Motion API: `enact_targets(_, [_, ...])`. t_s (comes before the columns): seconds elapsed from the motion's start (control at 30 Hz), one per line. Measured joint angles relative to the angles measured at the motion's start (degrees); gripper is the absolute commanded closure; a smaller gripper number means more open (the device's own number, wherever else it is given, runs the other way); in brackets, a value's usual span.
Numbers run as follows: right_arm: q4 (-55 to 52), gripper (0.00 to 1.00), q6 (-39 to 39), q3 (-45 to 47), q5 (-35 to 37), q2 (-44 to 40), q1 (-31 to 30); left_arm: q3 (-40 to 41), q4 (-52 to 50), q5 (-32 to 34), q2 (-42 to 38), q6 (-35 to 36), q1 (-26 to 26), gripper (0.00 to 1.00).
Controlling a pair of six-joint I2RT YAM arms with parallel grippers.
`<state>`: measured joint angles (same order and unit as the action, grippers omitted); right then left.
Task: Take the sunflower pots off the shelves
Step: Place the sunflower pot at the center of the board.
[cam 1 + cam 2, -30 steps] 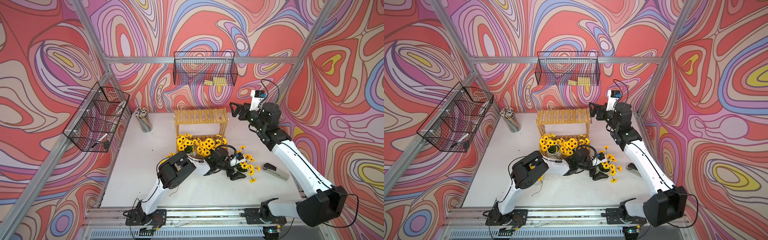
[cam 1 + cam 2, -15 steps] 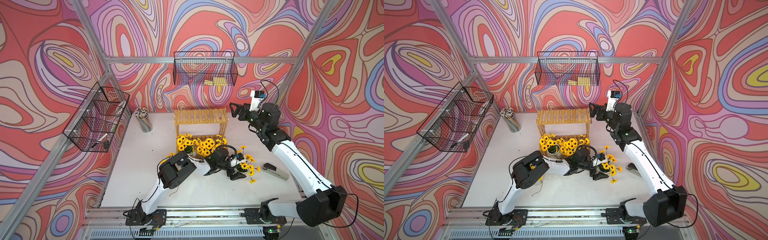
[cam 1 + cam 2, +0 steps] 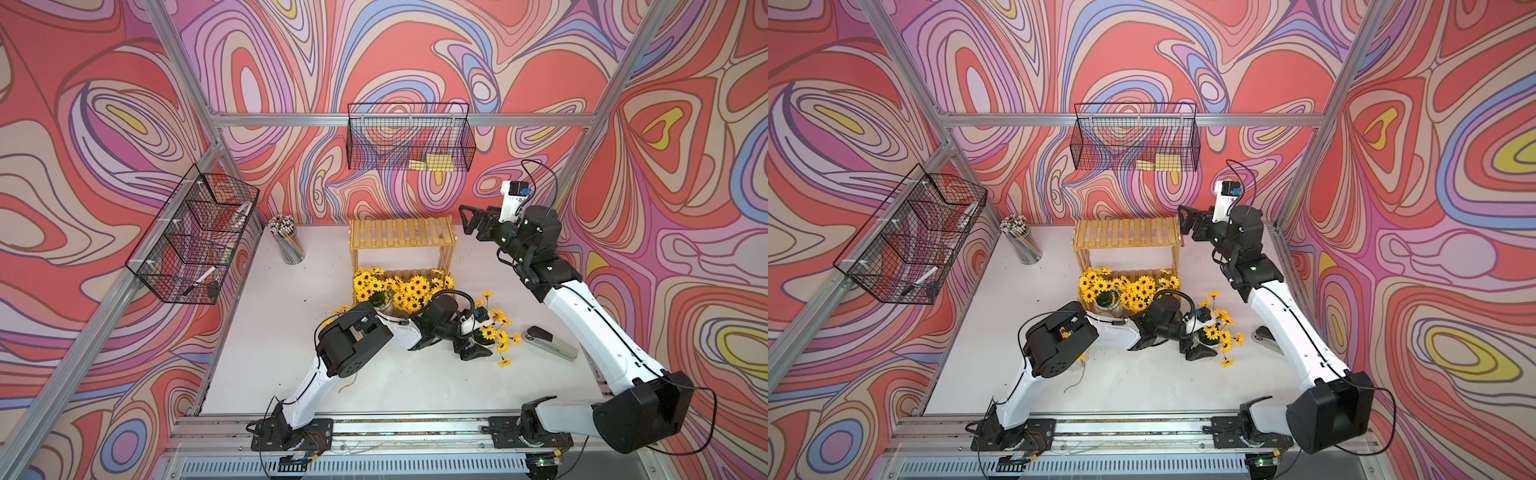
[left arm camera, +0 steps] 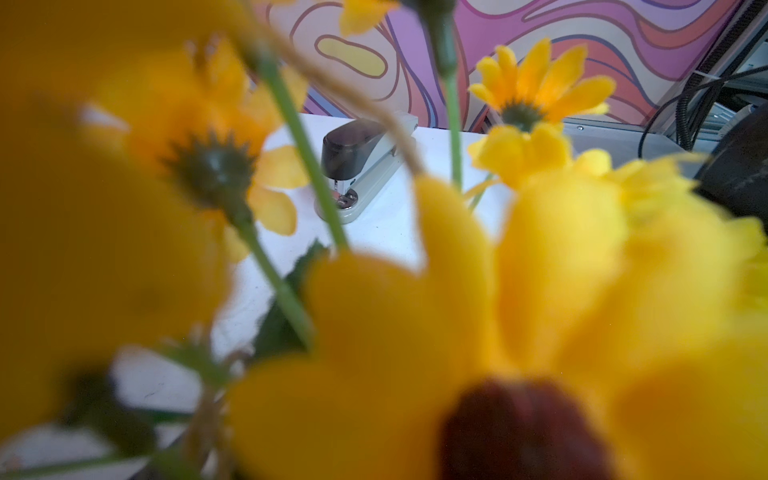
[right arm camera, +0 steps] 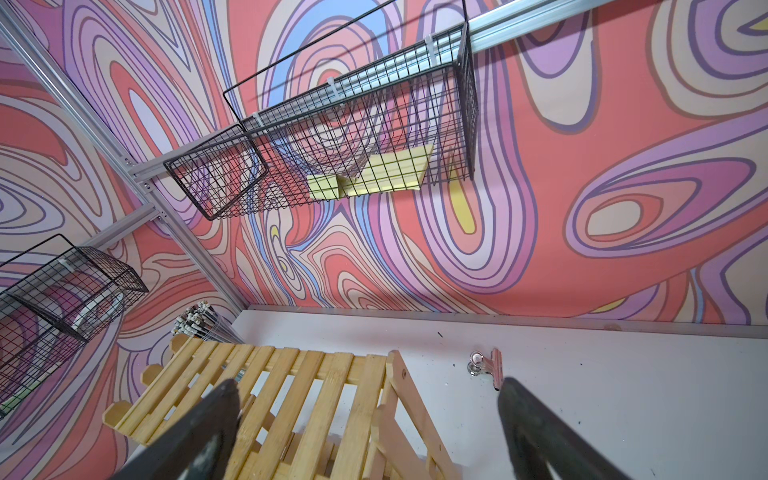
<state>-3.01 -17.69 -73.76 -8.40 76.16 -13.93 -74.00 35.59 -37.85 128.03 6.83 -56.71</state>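
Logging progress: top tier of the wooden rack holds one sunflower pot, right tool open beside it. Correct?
No: the top tier is bare, holding no pot, as both top views and the right wrist view show. The right tool is indeed open beside it.

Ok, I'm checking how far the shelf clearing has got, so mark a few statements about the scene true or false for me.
1. The top tier of the shelves carries no pot. True.
2. The lower tier holds sunflower pots. True.
3. The right gripper holds a pot. False: its jaws stand open with nothing between them, beside a corner of the top tier.
4. The cup of pencils stands on the lower tier. False: it stands on the table, beside the shelves.
5. A stapler lies on the table. True.
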Motion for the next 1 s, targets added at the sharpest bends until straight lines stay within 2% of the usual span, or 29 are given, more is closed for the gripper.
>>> enact_targets(0.3, [0.0, 0.02, 0.0, 0.2, -0.1, 0.0, 0.0, -0.2, -0.7, 0.0, 0.0, 1.1, 0.0, 0.37])
enact_targets(1.0, [0.2, 0.02, 0.0, 0.6, -0.2, 0.0, 0.0, -0.3, -1.8, 0.2, 0.0, 3.4, 0.0, 0.24])
